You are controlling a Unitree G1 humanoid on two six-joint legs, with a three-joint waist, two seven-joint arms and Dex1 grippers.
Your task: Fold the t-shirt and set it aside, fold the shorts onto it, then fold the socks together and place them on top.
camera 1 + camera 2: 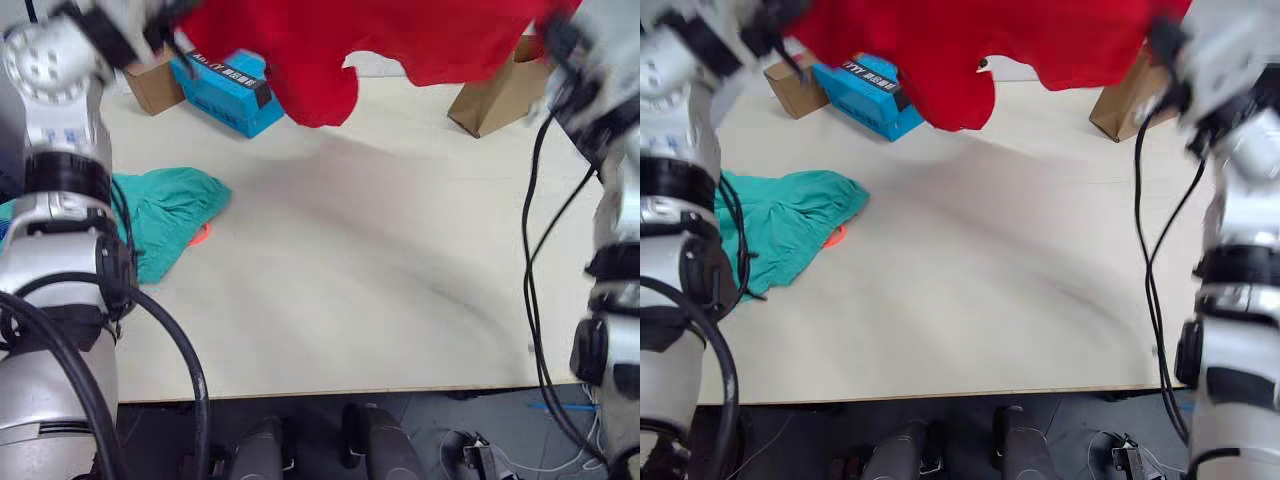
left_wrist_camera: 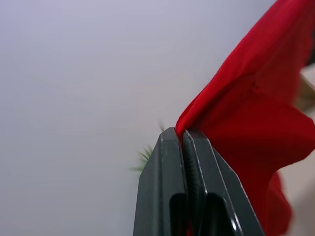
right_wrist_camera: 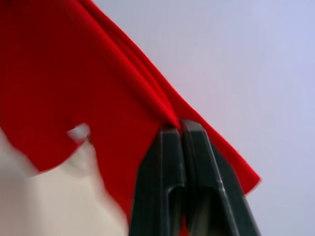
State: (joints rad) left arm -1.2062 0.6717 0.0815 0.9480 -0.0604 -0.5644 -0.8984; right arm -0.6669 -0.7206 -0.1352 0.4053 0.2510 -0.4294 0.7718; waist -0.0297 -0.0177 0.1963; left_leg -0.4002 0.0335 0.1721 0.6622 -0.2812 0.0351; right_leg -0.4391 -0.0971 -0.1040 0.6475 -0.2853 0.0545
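A: Step?
B: First one, the t-shirt [image 1: 400, 40] fold. It is held up in the air above the far edge of the table [image 1: 380, 290], spread between both arms, with a sleeve hanging down toward the blue box [image 1: 228, 88].
A: Grippers?
B: Left gripper [image 2: 183, 135] has its fingers pressed together on a red edge of the shirt. Right gripper [image 3: 178, 127] is the same, clamped on red fabric. No gap in either wrist view.
A: Other garments?
B: Shorts [image 1: 165, 215] are bunched on the table at its left edge, orange drawstring poking out beside them. Can't spot the socks.
A: Clutter?
B: A cardboard box and a paper bag at the table's far side, the first touching the blue box, the bag under the shirt's right end.
A: Next move?
B: My guess: lower the shirt flat onto the bare middle of the table, keeping both grips so it stays spread, well apart from the shorts. Nothing is folded yet.
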